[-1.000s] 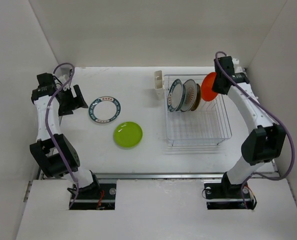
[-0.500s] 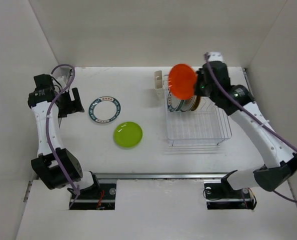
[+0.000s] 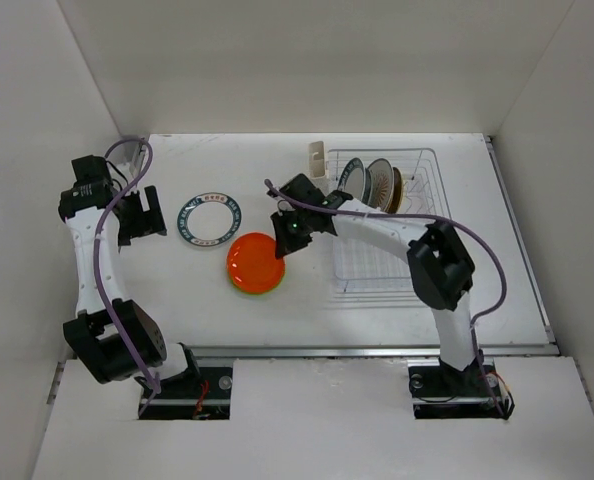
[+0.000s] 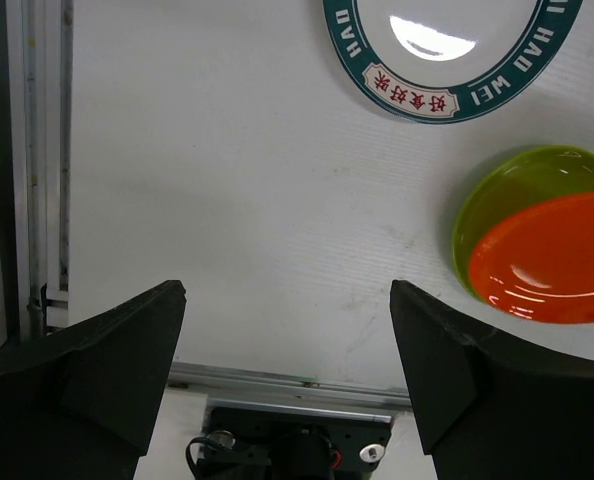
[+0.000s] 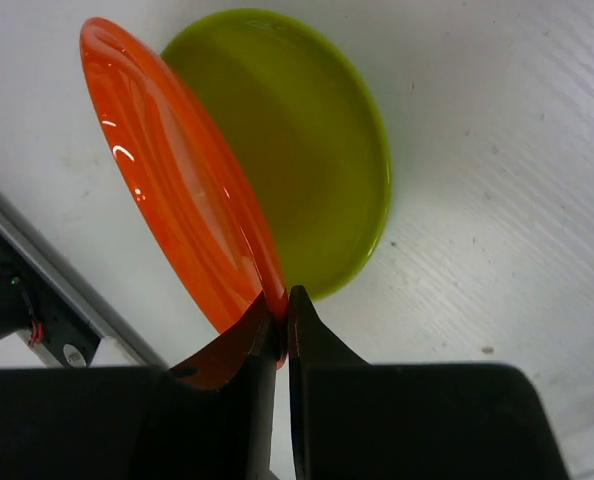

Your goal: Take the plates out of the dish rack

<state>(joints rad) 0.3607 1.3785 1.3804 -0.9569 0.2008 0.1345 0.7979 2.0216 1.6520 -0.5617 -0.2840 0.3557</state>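
A white table [image 3: 267,175] lies before me, its surface faintly scuffed and speckled, boxed in by plain white walls [image 3: 277,60] on the left, right and far sides. A silvery metal rail [image 3: 327,351] runs along the table's near edge; nearer still sits a flat white board [image 3: 317,420]. A second metal track [image 4: 37,150] lines the table's left edge.
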